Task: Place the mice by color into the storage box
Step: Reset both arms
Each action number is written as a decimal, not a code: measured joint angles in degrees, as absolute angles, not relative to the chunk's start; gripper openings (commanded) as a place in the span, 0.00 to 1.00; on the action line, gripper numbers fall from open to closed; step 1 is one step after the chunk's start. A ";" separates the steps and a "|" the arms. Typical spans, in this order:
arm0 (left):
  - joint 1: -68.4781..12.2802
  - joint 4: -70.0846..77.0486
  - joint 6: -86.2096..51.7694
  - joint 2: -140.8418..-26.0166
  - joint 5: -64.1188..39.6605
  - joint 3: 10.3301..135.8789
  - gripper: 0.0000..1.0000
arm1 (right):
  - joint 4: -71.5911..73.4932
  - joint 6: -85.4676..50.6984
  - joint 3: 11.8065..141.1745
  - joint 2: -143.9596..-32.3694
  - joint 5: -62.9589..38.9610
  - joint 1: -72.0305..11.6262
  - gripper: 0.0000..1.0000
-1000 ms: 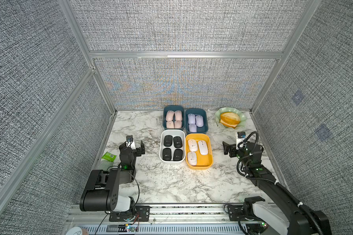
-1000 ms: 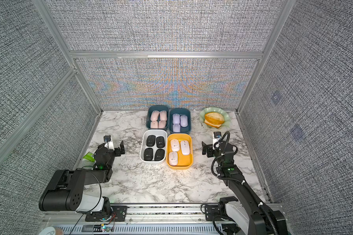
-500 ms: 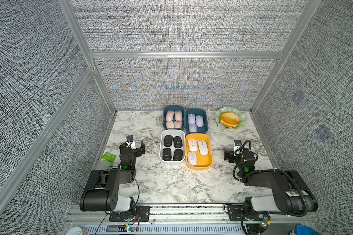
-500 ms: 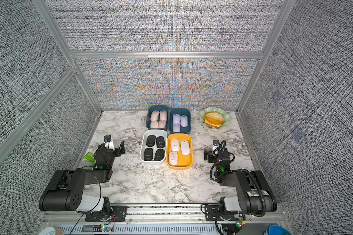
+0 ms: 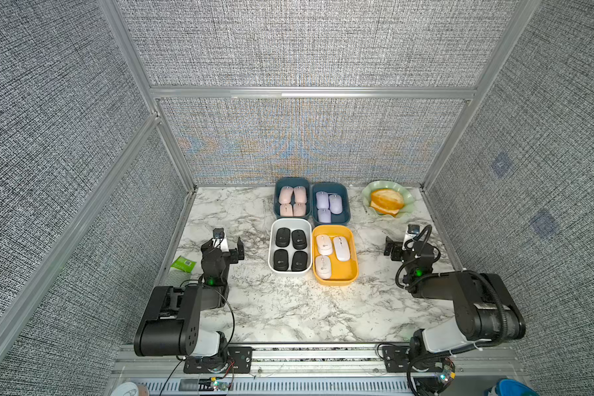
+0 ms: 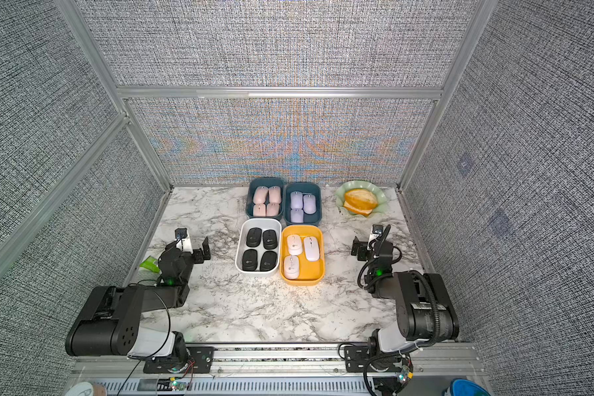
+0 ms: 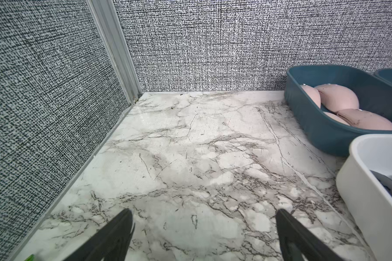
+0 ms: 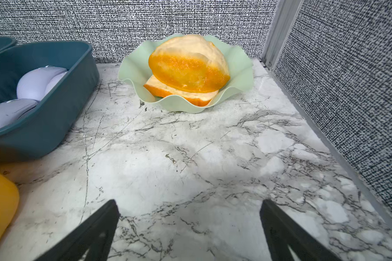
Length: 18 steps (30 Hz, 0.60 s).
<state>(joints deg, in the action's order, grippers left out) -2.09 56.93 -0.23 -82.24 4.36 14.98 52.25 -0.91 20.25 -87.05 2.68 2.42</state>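
Left fingers spread wide and empty over the marble surface, a green packet beside that arm by the wall. At centre the mice lie sorted: pink mice in a teal box, lilac mice in a second teal box, black mice in a white box, and white mice in a yellow box. Right fingers gape too, holding nothing, near a green bowl with a bread roll. Grey woven panels enclose the cell.

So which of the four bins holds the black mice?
The white bin, nearest the left gripper; its four black mice are the only dark ones.
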 measured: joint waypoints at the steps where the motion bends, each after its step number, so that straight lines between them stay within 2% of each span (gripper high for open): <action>1: -2.09 56.93 -0.23 -82.24 4.36 14.98 0.99 | 52.25 -0.95 20.25 -87.00 2.85 2.28 0.99; 18: -2.04 56.86 -0.23 -82.52 4.32 15.55 0.99 | 51.48 -0.97 20.25 -86.98 3.01 1.85 0.99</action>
<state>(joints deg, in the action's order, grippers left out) -2.04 56.86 -0.23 -82.52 4.32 15.55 51.48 -0.97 20.25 -86.98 3.01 1.85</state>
